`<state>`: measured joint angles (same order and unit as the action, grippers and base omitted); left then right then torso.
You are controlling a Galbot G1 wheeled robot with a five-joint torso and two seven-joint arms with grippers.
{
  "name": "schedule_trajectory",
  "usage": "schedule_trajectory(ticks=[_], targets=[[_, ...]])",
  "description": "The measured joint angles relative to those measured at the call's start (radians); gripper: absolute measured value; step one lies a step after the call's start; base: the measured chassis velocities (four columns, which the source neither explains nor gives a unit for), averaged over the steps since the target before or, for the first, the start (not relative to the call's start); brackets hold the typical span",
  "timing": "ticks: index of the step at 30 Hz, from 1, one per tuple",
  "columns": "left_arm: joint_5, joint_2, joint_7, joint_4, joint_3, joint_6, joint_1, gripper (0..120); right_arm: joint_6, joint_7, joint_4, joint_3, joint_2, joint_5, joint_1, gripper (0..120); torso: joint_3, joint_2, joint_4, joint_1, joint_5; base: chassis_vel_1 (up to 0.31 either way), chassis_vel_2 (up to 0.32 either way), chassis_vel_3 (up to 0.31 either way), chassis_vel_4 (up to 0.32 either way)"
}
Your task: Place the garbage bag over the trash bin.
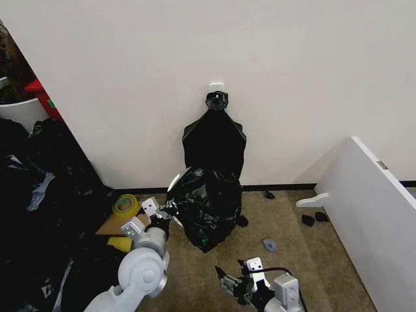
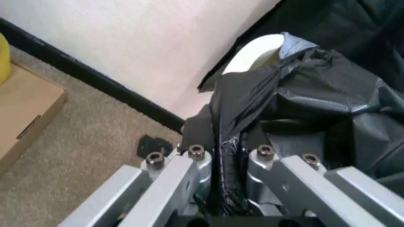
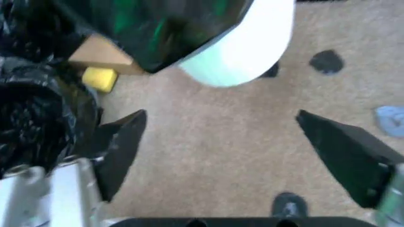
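Observation:
The garbage bag (image 1: 207,205), glossy and crinkled black, is draped over the trash bin, whose white rim (image 1: 174,181) peeks out at the bag's left. My left gripper (image 1: 168,213) is at the bag's left edge, shut on a pinched fold of plastic. In the left wrist view that gripper (image 2: 228,158) clamps the garbage bag (image 2: 315,104) just below the trash bin's rim (image 2: 256,52). My right gripper (image 1: 227,283) hovers well above the carpet in front, open and holding nothing. In the right wrist view the right gripper (image 3: 220,116) faces the trash bin's white base (image 3: 252,47) under the garbage bag (image 3: 158,28).
A flat black bundle (image 1: 214,140) hangs from a wall hook above the bin. A heap of black plastic (image 1: 39,195) fills the left. A cardboard box with a yellow tape roll (image 1: 126,205) lies beside my left arm. A white board (image 1: 377,208) leans at the right.

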<state>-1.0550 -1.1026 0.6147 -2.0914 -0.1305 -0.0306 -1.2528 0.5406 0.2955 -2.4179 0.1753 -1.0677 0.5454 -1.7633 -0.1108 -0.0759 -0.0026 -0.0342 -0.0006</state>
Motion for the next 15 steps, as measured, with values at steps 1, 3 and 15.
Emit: schedule_trajectory(ticks=[1,3,15], targets=[[0.008,0.006,-0.012,-0.003,0.0,-0.001,-0.006,4,-0.012,-0.006,-0.011,0.017,0.007,0.002,-0.011,96,0.0,0.0,0.0,0.0,0.0,0.0,0.0,0.0,0.0],[0.03,0.017,-0.04,-0.007,0.0,-0.003,-0.017,4,-0.04,-0.022,-0.031,0.045,0.022,0.006,-0.027,99,0.0,0.0,0.0,0.0,0.0,0.0,0.0,0.0,0.0],[0.145,0.112,-0.249,-0.048,0.005,-0.029,-0.074,4,-0.212,-0.26,-0.086,0.268,0.206,0.075,0.044,100,0.0,0.0,0.0001,0.0,0.0002,0.0,0.0,0.0,0.0]])
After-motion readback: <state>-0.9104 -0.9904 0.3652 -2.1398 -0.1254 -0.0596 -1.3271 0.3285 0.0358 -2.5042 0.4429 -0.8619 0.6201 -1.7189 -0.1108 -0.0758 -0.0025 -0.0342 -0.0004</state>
